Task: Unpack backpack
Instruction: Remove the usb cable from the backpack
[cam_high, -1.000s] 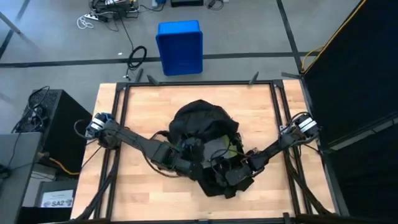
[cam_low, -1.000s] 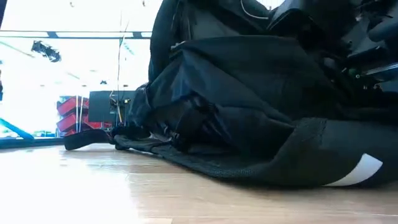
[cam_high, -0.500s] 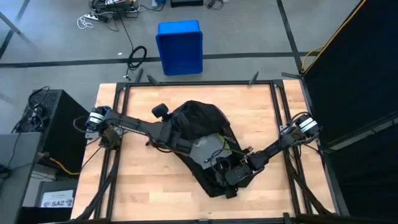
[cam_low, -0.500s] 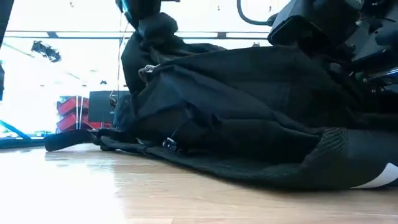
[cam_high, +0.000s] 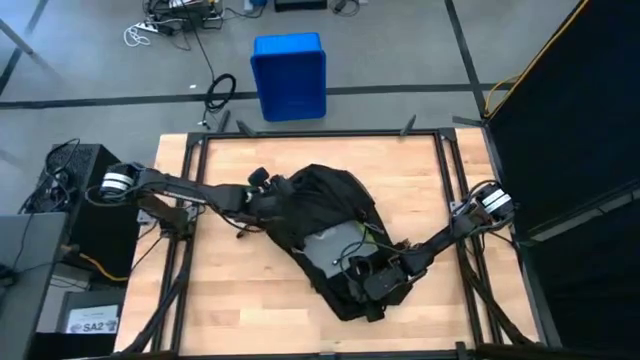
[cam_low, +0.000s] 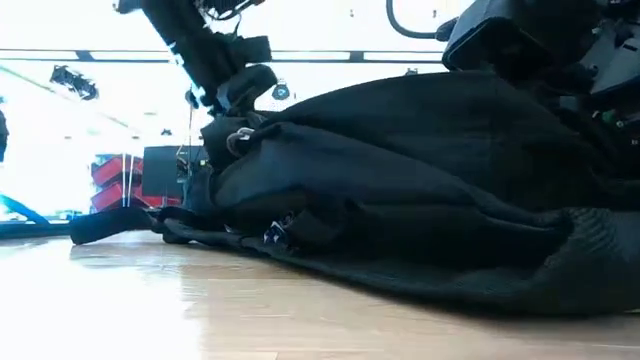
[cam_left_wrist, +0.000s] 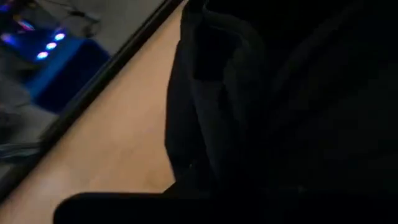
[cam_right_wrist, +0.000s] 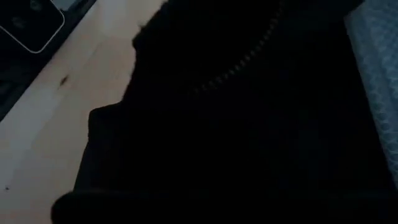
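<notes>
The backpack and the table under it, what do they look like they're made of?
The backpack: soft black woven fabric, probably nylon or polyester, matte; it sags and folds, with zipper teeth in the right wrist view and a grey panel, maybe lining, showing from above. The table: light wood or wood-look laminate, smooth with visible grain, inside a dark, likely metal, frame.

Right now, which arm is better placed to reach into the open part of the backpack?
Probably the right. Its gripper sits on the backpack beside the grey lining at the near end. The left gripper is at the backpack's far left edge, away from that opening.
</notes>
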